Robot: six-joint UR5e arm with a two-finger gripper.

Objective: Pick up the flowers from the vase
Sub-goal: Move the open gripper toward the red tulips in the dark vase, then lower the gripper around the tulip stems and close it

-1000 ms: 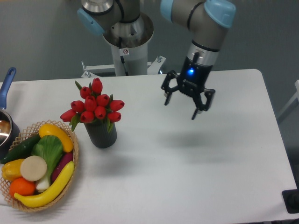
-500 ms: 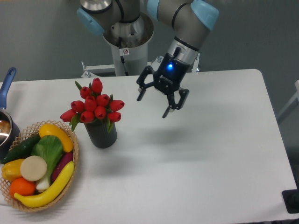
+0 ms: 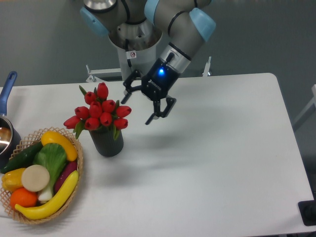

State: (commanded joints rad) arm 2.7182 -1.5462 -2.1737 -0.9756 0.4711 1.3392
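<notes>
CHANGE: black two-finger gripper (image 3: 136, 107) has swung from right of centre toward upper-left centre; jaws apart, empty | NOW: just beside bunch of red tulip flowers (image 3: 100, 112); these stand in matte black cylinder vase (image 3: 106, 141), left of centre | MEANS: approach nearly done; grasp pending

The stems of the flowers (image 3: 100, 113) are out of my sight, sunk in the vase (image 3: 106, 141), whose mouth the buds and leaves cover. The pot (image 3: 5, 129) at the left runs off the edge, so only its blue handle and a part of the rim, inside and dark outer wall show. The basket (image 3: 55, 210) loses its left side to that same edge, and its floor lies under the vegetables. My arm leaves the top of the picture. A dark object (image 3: 308, 213) at the bottom right corner is cut off; I cannot tell what it is.
</notes>
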